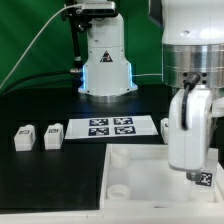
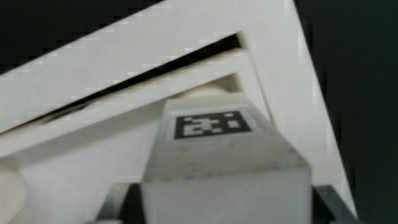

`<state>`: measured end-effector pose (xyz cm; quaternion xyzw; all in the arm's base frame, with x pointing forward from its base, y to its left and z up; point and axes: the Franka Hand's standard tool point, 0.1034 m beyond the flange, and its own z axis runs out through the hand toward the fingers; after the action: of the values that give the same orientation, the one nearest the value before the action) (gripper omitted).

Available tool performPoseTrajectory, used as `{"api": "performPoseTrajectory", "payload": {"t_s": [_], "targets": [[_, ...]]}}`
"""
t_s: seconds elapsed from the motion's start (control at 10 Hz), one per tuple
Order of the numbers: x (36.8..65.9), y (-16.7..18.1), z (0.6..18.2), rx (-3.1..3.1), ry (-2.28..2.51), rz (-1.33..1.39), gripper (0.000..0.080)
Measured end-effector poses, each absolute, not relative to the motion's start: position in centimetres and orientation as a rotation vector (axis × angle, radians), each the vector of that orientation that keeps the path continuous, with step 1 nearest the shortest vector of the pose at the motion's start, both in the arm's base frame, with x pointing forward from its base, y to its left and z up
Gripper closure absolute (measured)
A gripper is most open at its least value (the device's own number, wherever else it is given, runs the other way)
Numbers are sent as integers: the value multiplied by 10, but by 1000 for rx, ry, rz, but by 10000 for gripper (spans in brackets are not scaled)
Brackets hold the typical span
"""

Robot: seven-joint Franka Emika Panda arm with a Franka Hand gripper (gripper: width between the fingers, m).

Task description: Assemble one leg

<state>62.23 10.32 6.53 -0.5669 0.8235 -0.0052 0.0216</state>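
My gripper (image 1: 196,170) is shut on a white leg (image 1: 203,180), whose black-and-white tag shows at its lower end. It holds the leg over the exterior view's right part of the large white panel (image 1: 135,195), which has round corner sockets (image 1: 117,157). In the wrist view the leg (image 2: 217,150) fills the space between my two dark fingers (image 2: 125,203), tag facing the camera, with the panel (image 2: 267,40) close behind it. Whether the leg touches the panel cannot be told.
Two more legs (image 1: 24,138) (image 1: 53,135) stand at the exterior view's left of the marker board (image 1: 110,127). Another small white part (image 1: 165,126) sits at the board's right end. The robot base (image 1: 106,60) stands behind.
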Motion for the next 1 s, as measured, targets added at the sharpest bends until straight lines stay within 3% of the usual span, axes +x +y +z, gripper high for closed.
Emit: {"api": "performPoseTrajectory", "payload": {"t_s": [0.1, 0.3, 0.7, 1.0], "targets": [[622, 103, 65, -1775, 2540, -17, 501], [622, 104, 66, -1780, 2534, -19, 214], [602, 125, 100, -1780, 2466, -2, 152], [599, 126, 97, -1790, 2467, 1, 150]]}}
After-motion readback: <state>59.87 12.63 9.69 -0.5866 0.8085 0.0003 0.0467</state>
